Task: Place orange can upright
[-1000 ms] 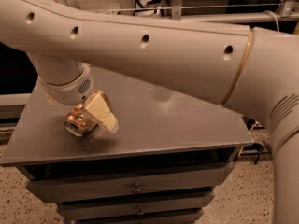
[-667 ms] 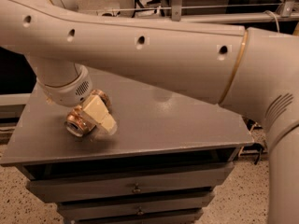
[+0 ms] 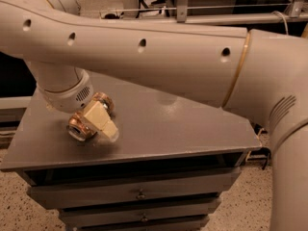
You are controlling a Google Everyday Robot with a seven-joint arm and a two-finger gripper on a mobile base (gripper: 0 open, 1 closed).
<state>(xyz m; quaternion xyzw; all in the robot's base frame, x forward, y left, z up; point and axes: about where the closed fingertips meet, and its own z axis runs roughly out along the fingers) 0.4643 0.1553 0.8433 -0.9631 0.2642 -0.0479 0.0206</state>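
Observation:
The orange can (image 3: 82, 125) lies on its side near the front left of the grey cabinet top (image 3: 183, 129), its silver end facing the front left. My gripper (image 3: 96, 117) hangs from the wrist at the left and is open over the can's middle; one cream finger (image 3: 102, 121) lies over the can's near side. The can's far end (image 3: 106, 102) shows behind the finger. The can rests on the surface.
My large cream arm (image 3: 159, 57) spans the whole upper view. The cabinet has drawers (image 3: 139, 194) below its front edge. Metal rails (image 3: 216, 18) run behind. Speckled floor (image 3: 240, 211) lies around the cabinet.
The arm and gripper have barely shifted. The can stays on its side under the open gripper at the same spot.

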